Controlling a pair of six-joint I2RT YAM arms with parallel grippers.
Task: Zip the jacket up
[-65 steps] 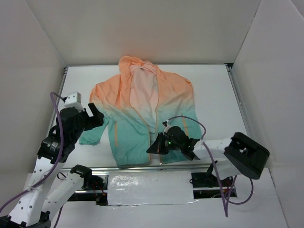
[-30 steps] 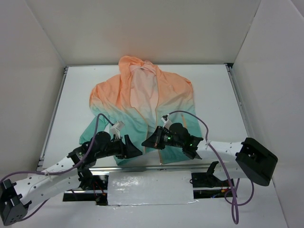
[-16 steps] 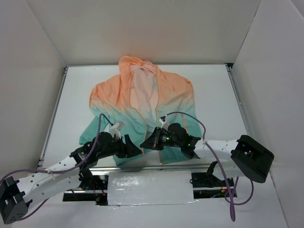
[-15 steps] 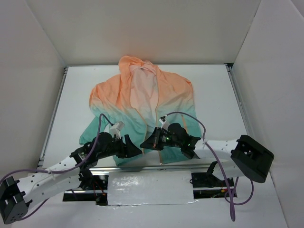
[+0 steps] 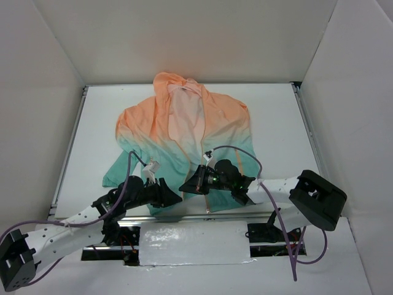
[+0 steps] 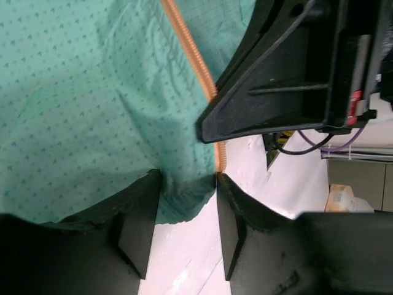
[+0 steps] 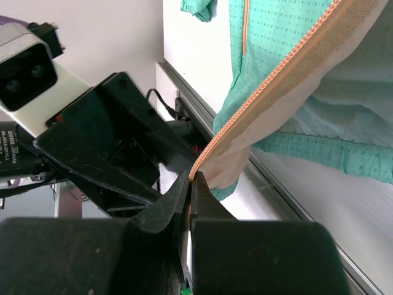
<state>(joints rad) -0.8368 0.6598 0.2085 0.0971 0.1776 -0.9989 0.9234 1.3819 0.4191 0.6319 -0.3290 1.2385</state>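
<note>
The jacket [image 5: 184,132] lies spread flat on the white tabletop [image 5: 276,117], hood at the far side, teal hem at the near edge, and its front open on the pale lining. At the hem, the left end effector [image 6: 184,184] has its fingers apart, with the teal hem corner beside the orange zipper [image 6: 187,52] lying between them. Just beside it, the right end effector [image 7: 190,179] has its fingers pressed together on the same zipper edge, lifting that edge off the tabletop.
</note>
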